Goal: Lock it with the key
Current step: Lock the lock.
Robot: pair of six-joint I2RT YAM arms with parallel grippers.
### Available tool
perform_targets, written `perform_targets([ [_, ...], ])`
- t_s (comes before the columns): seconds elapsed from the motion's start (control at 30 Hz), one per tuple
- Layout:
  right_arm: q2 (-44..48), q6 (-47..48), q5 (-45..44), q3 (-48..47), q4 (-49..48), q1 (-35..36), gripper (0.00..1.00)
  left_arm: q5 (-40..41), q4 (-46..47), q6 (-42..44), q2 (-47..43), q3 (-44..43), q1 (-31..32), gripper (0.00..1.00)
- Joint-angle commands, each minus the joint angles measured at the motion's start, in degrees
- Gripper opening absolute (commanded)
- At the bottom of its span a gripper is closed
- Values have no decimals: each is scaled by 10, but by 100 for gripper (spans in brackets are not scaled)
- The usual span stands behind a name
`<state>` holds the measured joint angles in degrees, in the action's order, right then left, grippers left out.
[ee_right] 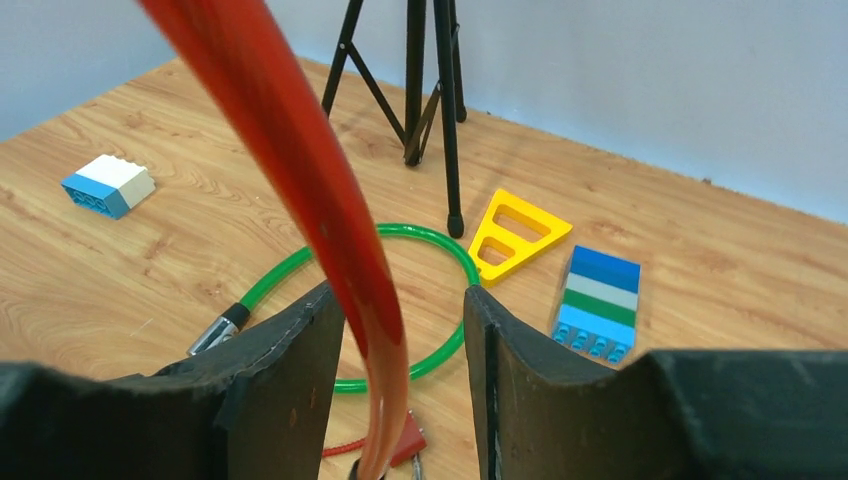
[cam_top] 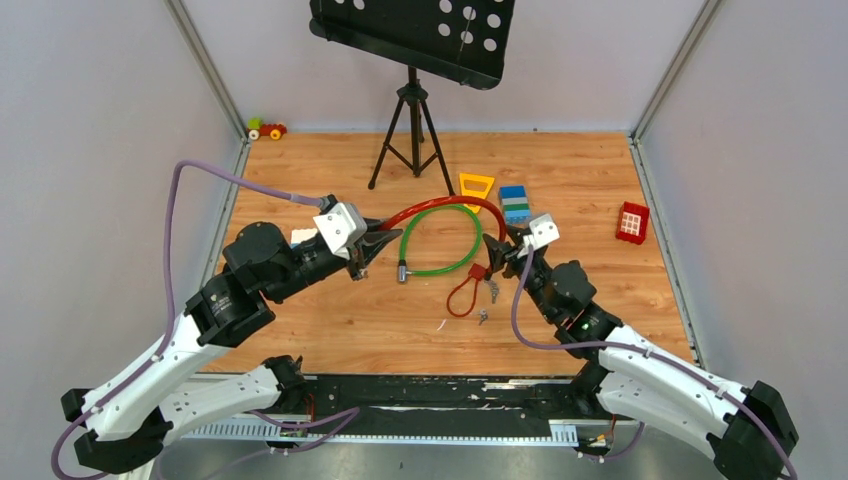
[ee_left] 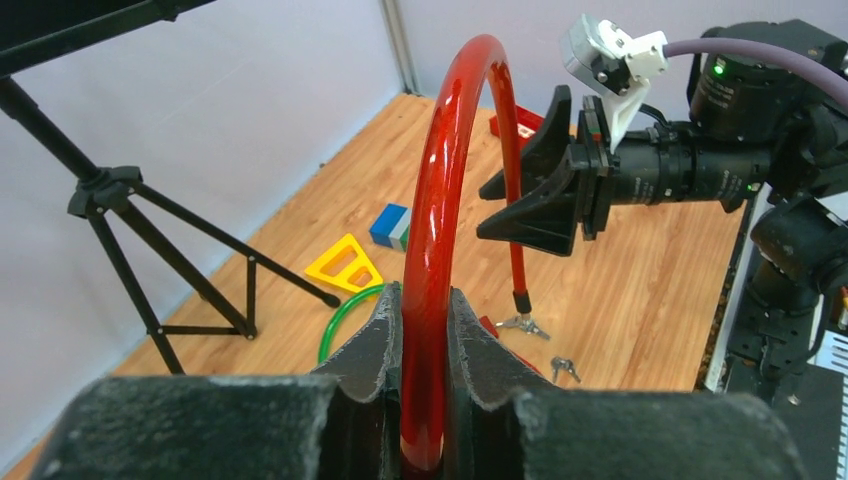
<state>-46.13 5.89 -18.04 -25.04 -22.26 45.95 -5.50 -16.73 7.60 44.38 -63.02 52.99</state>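
My left gripper [ee_left: 424,295] is shut on a thick red cable [ee_left: 440,180] that arcs up and over to the right. The cable's far leg hangs down between the jaws of my right gripper [ee_right: 398,295], which stand open around it, the cable nearer the left finger. Its dark end plug [ee_left: 521,300] hangs well above the table. A small silvery key [cam_top: 483,317] lies loose on the wood, and another small bunch of keys [cam_top: 491,290] lies beside the small red padlock [cam_top: 477,271]. Neither gripper touches a key.
A green cable loop [cam_top: 440,240] lies between the grippers. A thin red cord [cam_top: 460,297] loops off the padlock. A music stand's tripod [cam_top: 410,130] stands behind. A yellow triangle [cam_top: 476,186], a striped block [cam_top: 515,203], a red block [cam_top: 631,221] and a white-blue block [ee_right: 107,185] lie around.
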Motion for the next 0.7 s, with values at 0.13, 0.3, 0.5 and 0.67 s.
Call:
perform_targets([
  [0.13,13,-107,-27,44,-47,0,46,21,82,-10,-14,-4,-1,0],
  [0.3,6,-117,-31,57,-53,0,45,23,82,-10,-16,-4,-1,0],
  [0.5,8,-123,-38,71,-64,0,39,22,87,-16,-20,-1,-1,0],
  [0.67,1,-113,-40,66,-84,0,25,19,94,-19,-22,4,-1,0],
])
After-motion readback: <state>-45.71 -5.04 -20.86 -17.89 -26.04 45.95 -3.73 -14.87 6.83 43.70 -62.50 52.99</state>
